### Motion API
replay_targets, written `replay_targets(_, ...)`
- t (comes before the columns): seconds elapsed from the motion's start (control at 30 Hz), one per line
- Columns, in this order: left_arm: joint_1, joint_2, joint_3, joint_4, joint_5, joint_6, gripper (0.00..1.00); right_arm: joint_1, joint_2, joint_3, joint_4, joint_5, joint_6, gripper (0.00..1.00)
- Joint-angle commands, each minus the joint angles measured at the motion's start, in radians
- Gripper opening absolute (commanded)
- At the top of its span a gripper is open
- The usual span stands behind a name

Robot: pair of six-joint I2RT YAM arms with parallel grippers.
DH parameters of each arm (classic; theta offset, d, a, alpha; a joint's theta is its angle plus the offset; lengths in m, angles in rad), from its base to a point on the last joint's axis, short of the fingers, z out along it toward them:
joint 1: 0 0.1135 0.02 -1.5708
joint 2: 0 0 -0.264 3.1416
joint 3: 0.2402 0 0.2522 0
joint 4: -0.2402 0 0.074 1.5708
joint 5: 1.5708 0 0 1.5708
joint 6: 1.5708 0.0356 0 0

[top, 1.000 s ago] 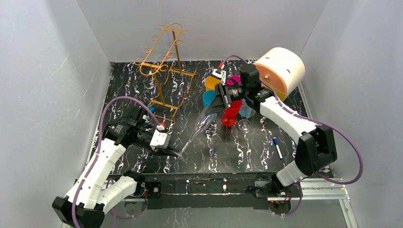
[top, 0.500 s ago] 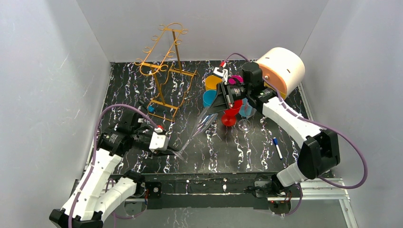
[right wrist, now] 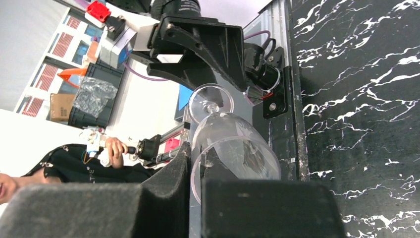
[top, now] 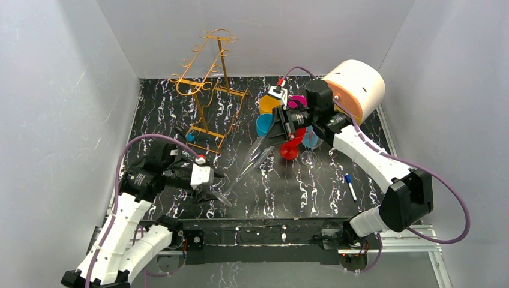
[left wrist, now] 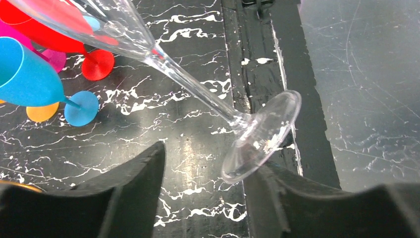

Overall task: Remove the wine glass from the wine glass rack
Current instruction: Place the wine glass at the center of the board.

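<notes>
- One wine glass rack [top: 207, 84] stands at the back left of the table [top: 300, 192], with no glass hanging on it.
- One clear wine glass [top: 255, 157] is off the rack, to the right of the rack and nearer the arms. It lies slanted in the air, its bowl up towards the right arm and its foot down towards the left arm.
- Four coloured glasses [top: 264, 123] (orange, blue, magenta and red) cluster to the right of the rack, and one pale standing glass [top: 309, 149] is just beside them.
- One pen [top: 350, 186] lies well apart from the rack, on the right.
- Since half a second ago the left arm's elbow has swung outward and its wrist has turned. The right arm's elbow has drifted right. The rack and the slanted glass are nearly where they were.
- The right end effector [right wrist: 198, 166] is clenched on the rim of the glass bowl.
- The left end effector [left wrist: 205, 163] is spread wide. The glass foot sits between its fingers [left wrist: 133, 188], close against the right-hand one, and neither finger clamps it.
</notes>
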Motion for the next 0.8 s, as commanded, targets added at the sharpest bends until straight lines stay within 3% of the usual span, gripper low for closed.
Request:
replay_targets(0.0,0.006,-0.022,0.021,0.069,0.022,-0.045,0.67,0.022,-0.013,0.035,-0.081,0.083,-0.096,0.01)
replay_targets(0.13,0.006,-0.038,0.010,0.078,0.039,-0.100,0.80,0.023,-0.013,0.035,-0.048,0.104,-0.071,0.01)
replay_targets(0.33,0.006,-0.038,0.030,0.046,0.025,-0.107,0.89,0.010,-0.019,0.083,-0.179,0.215,-0.147,0.01)
replay_targets(0.63,0.006,-0.047,0.030,0.110,0.033,-0.145,0.98,0.011,-0.011,0.088,-0.266,0.355,-0.190,0.01)
replay_targets(0.77,0.006,-0.090,0.045,0.232,0.085,-0.258,0.98,0.012,-0.024,0.088,-0.299,0.456,-0.219,0.01)
